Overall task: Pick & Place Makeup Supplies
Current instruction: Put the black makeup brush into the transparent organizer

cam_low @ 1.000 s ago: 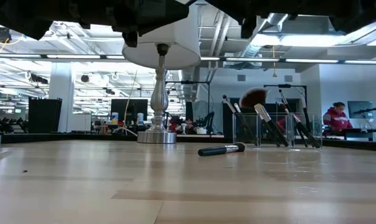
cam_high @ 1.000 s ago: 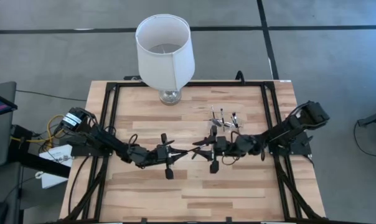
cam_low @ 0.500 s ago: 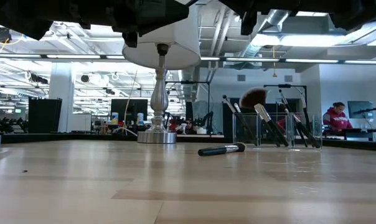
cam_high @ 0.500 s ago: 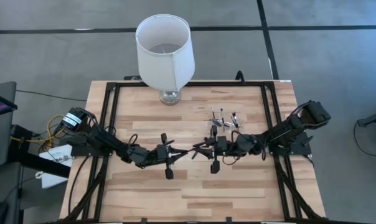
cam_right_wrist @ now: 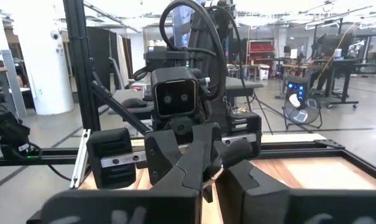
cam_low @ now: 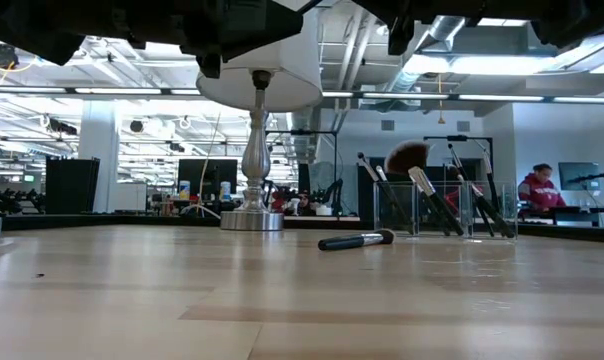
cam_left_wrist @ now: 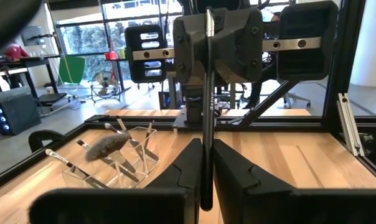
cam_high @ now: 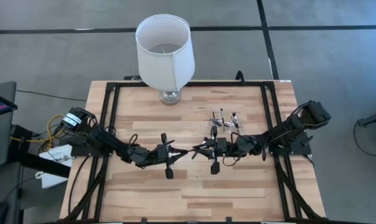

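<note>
A thin dark makeup brush (cam_high: pixel 188 151) spans level between my two grippers above the table's middle. My left gripper (cam_high: pixel 177 152) is shut on one end and my right gripper (cam_high: pixel 199 150) is shut on the other. In the left wrist view the brush (cam_left_wrist: pixel 206 124) runs straight from my left gripper (cam_left_wrist: pixel 205 180) into the right gripper (cam_left_wrist: pixel 208 43) facing it. Several more brushes stand in the clear holder (cam_high: pixel 223 119), also seen in the low view (cam_low: pixel 442 205). Another dark brush (cam_low: pixel 357 240) lies flat on the table in front of it. My left gripper pinches the brush's handle (cam_left_wrist: pixel 205 163) between its two fingers, coming level from the table's left, with the fingers along the handle. The brush is lifted clear and level. My right gripper pinches the brush's other end (cam_left_wrist: pixel 208 81) between its two fingers, level from the table's right. In its own wrist view the fingers (cam_right_wrist: pixel 175 180) hide the place of contact.
A lamp with a white shade (cam_high: pixel 165 50) stands on its metal base (cam_high: pixel 170 96) at the table's far edge, left of the holder. A black frame (cam_high: pixel 111 112) runs around the wooden table. Bare wood (cam_high: pixel 194 193) lies toward the near edge. A person (cam_low: pixel 540 192) sits far behind the table.
</note>
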Motion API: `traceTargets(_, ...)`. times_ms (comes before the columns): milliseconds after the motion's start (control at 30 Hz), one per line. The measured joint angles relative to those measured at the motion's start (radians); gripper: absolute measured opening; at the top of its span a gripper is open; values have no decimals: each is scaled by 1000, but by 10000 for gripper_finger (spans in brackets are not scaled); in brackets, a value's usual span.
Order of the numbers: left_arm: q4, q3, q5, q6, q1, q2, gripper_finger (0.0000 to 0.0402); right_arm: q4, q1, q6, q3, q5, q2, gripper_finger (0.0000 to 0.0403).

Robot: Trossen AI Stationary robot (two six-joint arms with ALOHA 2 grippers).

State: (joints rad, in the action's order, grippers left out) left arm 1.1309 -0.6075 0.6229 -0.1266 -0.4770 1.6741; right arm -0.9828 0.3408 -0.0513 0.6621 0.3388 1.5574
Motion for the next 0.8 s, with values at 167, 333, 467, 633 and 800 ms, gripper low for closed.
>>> traceTargets(167,0,0,3,18,0,0,33,46,7,-1,0,12,-21,7)
traceTargets(333,1,-2,15,26,1,-1,59,246,24,75,-1,74,-108,9)
traceTargets(467,-2,-2,19,26,4,-1,97,423,37,126,-1,163,-213,7)
traceTargets(633,-6,-2,54,25,3,-1,138,655,19,198,-1,311,-375,7)
traceTargets(800,-8,-2,58,30,15,-1,155,931,-107,305,-1,388,-485,7)
